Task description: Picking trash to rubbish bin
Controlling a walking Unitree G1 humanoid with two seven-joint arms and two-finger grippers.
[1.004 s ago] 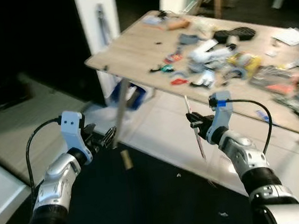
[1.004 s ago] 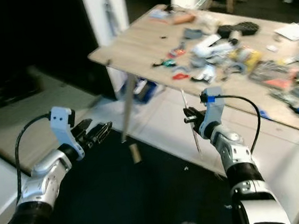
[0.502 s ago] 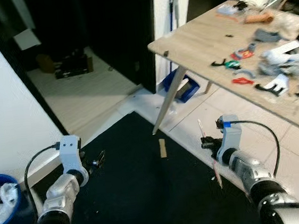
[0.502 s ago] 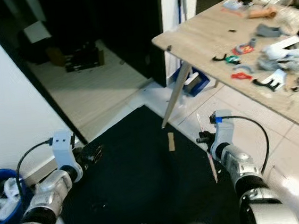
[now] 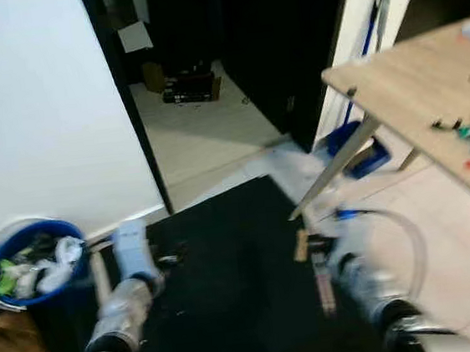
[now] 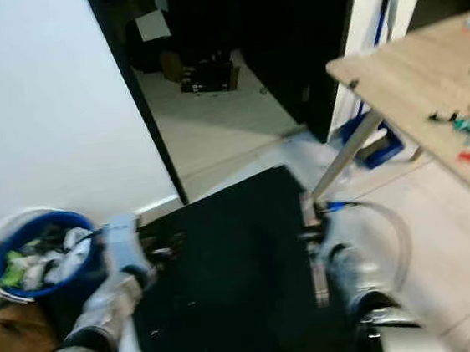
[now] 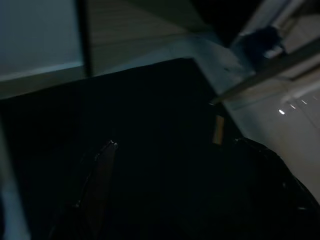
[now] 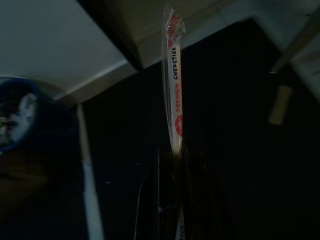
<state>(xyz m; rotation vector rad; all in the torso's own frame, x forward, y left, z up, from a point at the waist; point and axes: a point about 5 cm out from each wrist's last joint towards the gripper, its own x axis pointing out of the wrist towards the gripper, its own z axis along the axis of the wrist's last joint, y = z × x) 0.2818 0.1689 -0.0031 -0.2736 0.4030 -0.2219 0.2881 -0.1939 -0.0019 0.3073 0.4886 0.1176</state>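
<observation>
- I see the wrapped chopstick packet (image 8: 175, 95) pinched between my right gripper (image 8: 176, 165) fingers, its printed end sticking out past the fingertips over the black mat (image 5: 235, 260).
- The blue rubbish bin (image 5: 27, 258), already holding trash, stands far to my left against the white wall (image 5: 42, 104).
- My left gripper (image 5: 170, 258) hovers high over the mat near the bin; I cannot tell how its fingers are set.
- A wooden table (image 5: 416, 98) stands to my right.

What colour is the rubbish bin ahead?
Blue, with a white rim: the rubbish bin shows best in the right eye view.
</observation>
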